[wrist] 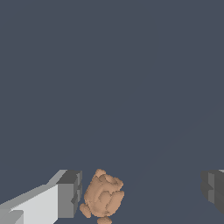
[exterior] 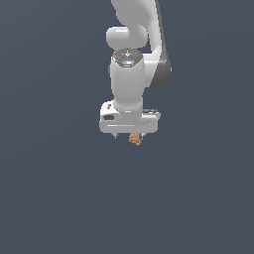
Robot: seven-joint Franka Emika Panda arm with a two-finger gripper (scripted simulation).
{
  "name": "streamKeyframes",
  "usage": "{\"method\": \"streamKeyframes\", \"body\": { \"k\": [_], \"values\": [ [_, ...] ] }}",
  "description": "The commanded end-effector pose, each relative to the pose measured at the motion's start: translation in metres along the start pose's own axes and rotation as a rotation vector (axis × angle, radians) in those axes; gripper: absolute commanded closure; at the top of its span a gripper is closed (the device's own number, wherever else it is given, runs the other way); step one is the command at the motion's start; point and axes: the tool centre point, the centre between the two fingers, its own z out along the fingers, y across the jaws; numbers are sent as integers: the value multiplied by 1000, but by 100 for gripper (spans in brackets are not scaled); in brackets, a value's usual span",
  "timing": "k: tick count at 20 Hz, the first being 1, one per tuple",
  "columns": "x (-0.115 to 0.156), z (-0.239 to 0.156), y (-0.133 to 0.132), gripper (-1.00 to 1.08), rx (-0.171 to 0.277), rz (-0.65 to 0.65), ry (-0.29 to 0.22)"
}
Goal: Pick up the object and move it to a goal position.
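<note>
1. Presently, the gripper (exterior: 128, 135) is seen in the exterior view hanging from the white arm, pointed down, with the object (exterior: 135, 139) showing just under the edge of its body.

2. In the wrist view the jaws are found wide apart: one finger (wrist: 65, 194) stands at one side of the picture and the other finger (wrist: 214, 188) at the far side, with a broad gap between them. Nothing is held.

3. The object (wrist: 103, 197) is placed inside that gap but well off centre. It is recorded just beside the first finger, touching it or nearly so; contact cannot be confirmed. It is well apart from the second finger.

4. The relation on which the coming move is judged to turn: the object lies between the fingers but toward one of them, so a closing stroke is expected to be met first by the near finger, and the object may be pushed across before it is pinched.

5. No clear long axis is noted; the object reads as a rounded lump, slightly taller than wide in the wrist view.

6. Appearance: orange-brown, knobbly, with small rounded bumps about its lower edge, and far smaller than the gripper.

7. Whether the object rests on a surface cannot be told; the dark background is featureless. No goal marker is seen.
</note>
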Motion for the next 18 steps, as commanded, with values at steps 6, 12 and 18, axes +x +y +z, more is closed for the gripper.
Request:
{"method": "streamKeyframes", "body": {
  "k": [6, 12, 18],
  "values": [
    [3, -1, 18, -92, -17, 20, 5],
    [5, -4, 36, -92, -34, 35, 11],
    [1, 2, 31, -92, -32, 55, 7]
  ]
}}
